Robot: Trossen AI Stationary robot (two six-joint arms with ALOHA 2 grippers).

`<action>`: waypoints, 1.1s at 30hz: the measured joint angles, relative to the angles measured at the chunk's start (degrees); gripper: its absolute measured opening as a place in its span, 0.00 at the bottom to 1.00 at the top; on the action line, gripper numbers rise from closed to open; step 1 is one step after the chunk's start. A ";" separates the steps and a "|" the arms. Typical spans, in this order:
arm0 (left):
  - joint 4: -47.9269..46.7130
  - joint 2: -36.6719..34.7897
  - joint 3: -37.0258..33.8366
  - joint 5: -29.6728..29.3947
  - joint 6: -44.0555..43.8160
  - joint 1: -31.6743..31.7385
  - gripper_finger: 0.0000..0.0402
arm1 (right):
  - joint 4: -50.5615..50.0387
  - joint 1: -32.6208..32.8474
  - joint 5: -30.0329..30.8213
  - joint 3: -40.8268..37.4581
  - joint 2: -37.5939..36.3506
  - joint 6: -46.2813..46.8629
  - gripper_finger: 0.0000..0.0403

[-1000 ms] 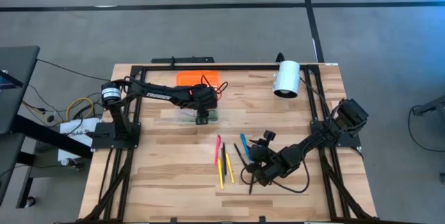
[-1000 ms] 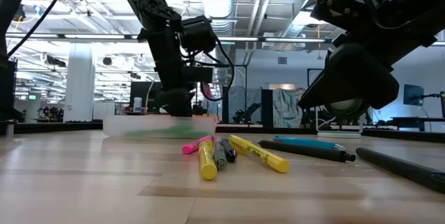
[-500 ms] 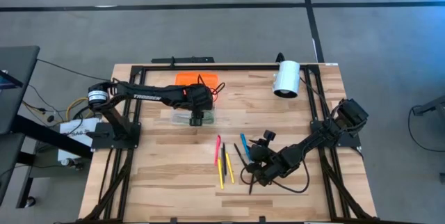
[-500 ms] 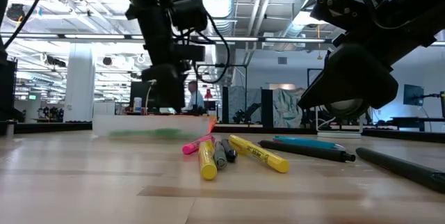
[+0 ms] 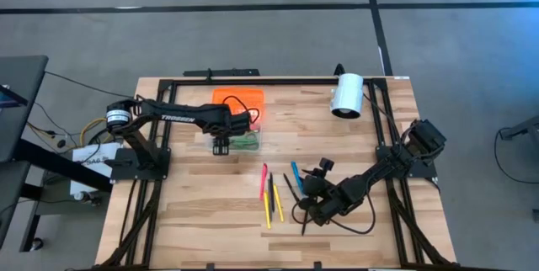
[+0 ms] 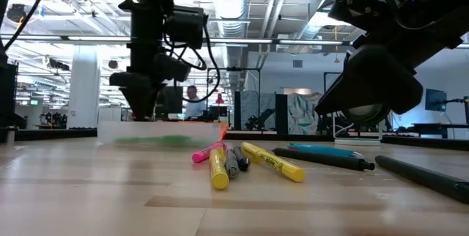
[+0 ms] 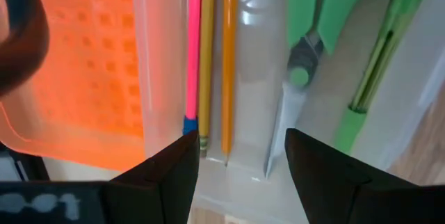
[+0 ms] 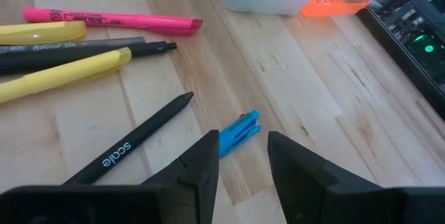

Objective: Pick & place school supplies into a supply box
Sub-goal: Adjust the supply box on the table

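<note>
The box, clear-based with an orange ribbed lid lying open, sits on the table (scissors and pencils inside). Left end effector hovers released above it.

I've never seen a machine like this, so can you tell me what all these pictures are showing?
It is a robot with two dark arms at a wooden table. One picture looks down from above, one looks level across the tabletop, and two come from cameras on the wrists. The left gripper hangs open over a clear plastic box with an orange lid; green-handled scissors and pencils lie inside. The right gripper hovers, holding nothing, over loose pens, nearest a blue pen. A white cylinder lies at the far edge.
</note>
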 joint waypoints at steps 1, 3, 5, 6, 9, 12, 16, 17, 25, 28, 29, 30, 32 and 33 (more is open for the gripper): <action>-0.57 0.00 0.02 -0.01 -0.07 0.00 0.51 | -0.01 0.05 0.00 0.00 0.00 0.00 0.29; -1.57 0.00 0.02 0.00 -0.49 0.00 0.51 | -0.01 0.06 -0.06 0.00 0.00 0.00 0.29; -2.84 0.00 0.02 0.04 -1.16 0.02 0.51 | -0.01 0.06 -0.47 0.00 0.00 0.00 0.29; -3.40 -0.02 -0.03 0.21 -1.49 0.06 0.51 | -0.01 0.06 -0.69 0.00 0.00 0.00 0.29; -3.36 -0.04 -0.62 3.42 -1.76 0.23 0.51 | 0.78 0.06 -0.87 -0.85 0.00 0.06 0.29; -2.75 -0.04 -1.63 7.24 -2.01 0.21 0.51 | 3.61 -0.04 -0.95 -3.50 0.00 0.97 0.29; -0.73 -0.04 -2.12 8.82 -2.42 -0.44 0.51 | 8.37 -0.04 -1.40 -7.20 0.02 2.62 0.29; -0.11 -0.04 -2.12 9.37 -2.42 -0.65 0.51 | 9.67 -0.04 -1.40 -8.00 0.02 2.60 0.29; 6.19 -0.07 -2.12 14.72 -2.29 -3.86 0.51 | 10.83 -0.07 -1.27 -8.63 0.02 1.19 0.29; 8.51 -0.07 -2.12 15.77 -2.23 -5.22 0.51 | 10.83 -0.07 -1.25 -8.63 0.02 0.67 0.29; 9.26 -0.07 -2.12 15.89 -2.20 -5.69 0.51 | 10.83 -0.07 -1.25 -8.63 0.02 0.64 0.29; 10.17 -0.07 -2.12 15.94 -2.20 -6.09 0.51 | 10.83 -0.07 -1.25 -8.63 0.02 0.63 0.29; 12.17 -0.07 -2.12 16.06 -2.18 -6.84 0.51 | 10.83 -0.07 -1.25 -8.63 0.02 0.61 0.29; 13.20 -0.07 -2.12 16.07 -2.16 -7.19 0.51 | 10.83 -0.07 -1.25 -8.61 0.02 0.57 0.29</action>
